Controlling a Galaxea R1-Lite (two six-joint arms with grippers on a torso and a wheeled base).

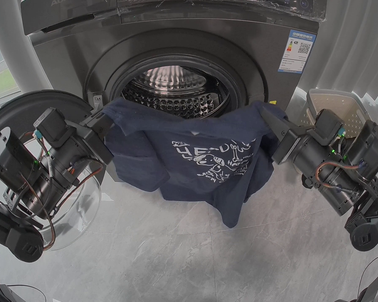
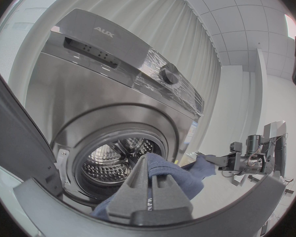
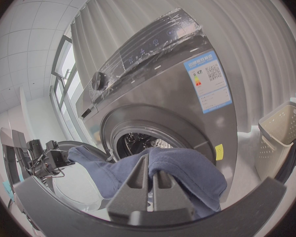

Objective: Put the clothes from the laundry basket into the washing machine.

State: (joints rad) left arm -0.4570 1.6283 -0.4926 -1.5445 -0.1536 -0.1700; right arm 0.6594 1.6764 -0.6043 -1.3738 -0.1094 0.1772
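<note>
At the washer's mouth, head view: we log a navy T-shirt [image 1: 197, 156] stretched between both grippers and hanging across the lower half of the open drum [image 1: 172, 87], outside the washing machine [image 1: 176, 38]. The left gripper [image 1: 100, 122] pinches one upper corner of the cloth and the right gripper [image 1: 269, 120] pinches the other. The round door [image 1: 25, 105] stands swung open on the left, partly hidden by the left arm. The laundry basket [image 1: 338, 103] sits on the floor right of the machine, half hidden by the right arm.

Left wrist view: we see the jaws closed on a fold of navy cloth [image 2: 174, 175], the drum opening just beyond. The door's edge [image 2: 13, 132] stands close alongside. The right gripper [image 2: 207, 157] holds the far end of the cloth.

Right wrist view: jaws pressed together on the shirt [image 3: 187, 168], which covers the opening's lower rim. A dark garment [image 3: 294, 155] hangs over the basket's rim [image 3: 279, 132].
</note>
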